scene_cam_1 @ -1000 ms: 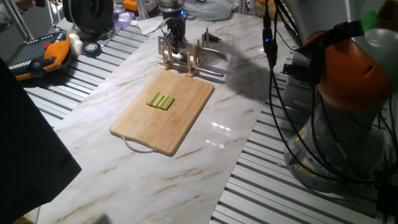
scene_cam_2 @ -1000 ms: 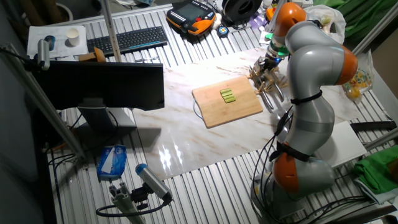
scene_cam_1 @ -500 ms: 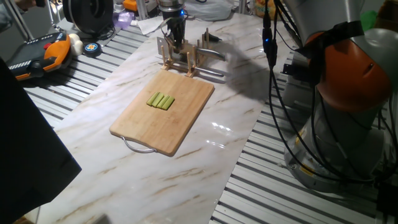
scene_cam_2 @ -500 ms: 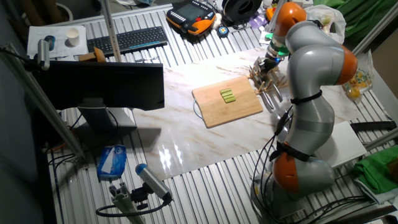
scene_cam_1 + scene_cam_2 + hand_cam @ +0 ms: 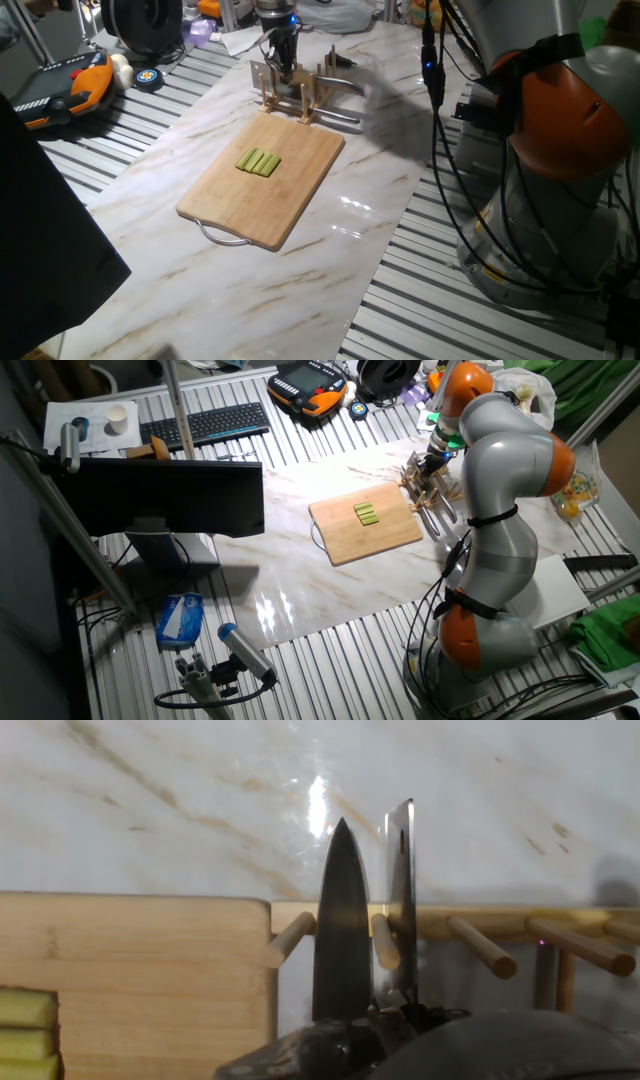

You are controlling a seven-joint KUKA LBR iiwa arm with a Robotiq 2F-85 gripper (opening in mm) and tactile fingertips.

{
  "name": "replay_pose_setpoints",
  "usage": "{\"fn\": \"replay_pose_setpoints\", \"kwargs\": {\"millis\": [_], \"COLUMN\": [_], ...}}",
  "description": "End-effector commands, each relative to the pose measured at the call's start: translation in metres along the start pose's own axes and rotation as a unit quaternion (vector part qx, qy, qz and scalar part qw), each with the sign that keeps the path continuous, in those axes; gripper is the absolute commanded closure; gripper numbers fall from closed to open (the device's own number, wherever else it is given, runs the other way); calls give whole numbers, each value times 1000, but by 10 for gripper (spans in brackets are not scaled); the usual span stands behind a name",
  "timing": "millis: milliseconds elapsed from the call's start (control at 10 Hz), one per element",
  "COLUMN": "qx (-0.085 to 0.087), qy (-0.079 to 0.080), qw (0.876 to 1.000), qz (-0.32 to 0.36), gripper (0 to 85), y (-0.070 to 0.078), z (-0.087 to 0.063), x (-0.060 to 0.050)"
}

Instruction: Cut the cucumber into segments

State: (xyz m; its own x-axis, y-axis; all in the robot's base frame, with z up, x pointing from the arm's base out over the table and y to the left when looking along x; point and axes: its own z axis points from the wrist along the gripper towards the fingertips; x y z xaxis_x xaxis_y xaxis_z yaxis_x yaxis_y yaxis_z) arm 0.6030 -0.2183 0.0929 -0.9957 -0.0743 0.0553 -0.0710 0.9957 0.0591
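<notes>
The cucumber is a small cluster of light green sticks lying side by side on the wooden cutting board. It also shows in the other fixed view and at the lower left of the hand view. No short segments are in view. My gripper hangs over the wooden peg rack just past the board's far edge. In the hand view a dark pointed knife blade and a bright metal blade stand close together among the rack's pegs. The gripper is shut and seems to hold one of the knives.
Two metal-handled knives stand in the rack, side by side. The board has a wire handle at its near end. A keyboard, a monitor and an orange-black device stand around the marble top.
</notes>
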Motion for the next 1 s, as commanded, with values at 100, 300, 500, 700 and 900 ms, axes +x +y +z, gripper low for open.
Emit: {"fn": "replay_pose_setpoints", "kwargs": {"millis": [100, 300, 500, 700, 900], "qx": [1, 4, 6, 15, 19], "qy": [0, 1, 3, 4, 5], "qw": [1000, 1000, 1000, 1000, 1000], "qz": [2, 3, 3, 5, 9], "gripper": [843, 843, 843, 843, 843], "y": [1, 2, -7, -13, -10], "z": [-4, -12, -26, -50, -67], "x": [2, 6, 9, 7, 11]}}
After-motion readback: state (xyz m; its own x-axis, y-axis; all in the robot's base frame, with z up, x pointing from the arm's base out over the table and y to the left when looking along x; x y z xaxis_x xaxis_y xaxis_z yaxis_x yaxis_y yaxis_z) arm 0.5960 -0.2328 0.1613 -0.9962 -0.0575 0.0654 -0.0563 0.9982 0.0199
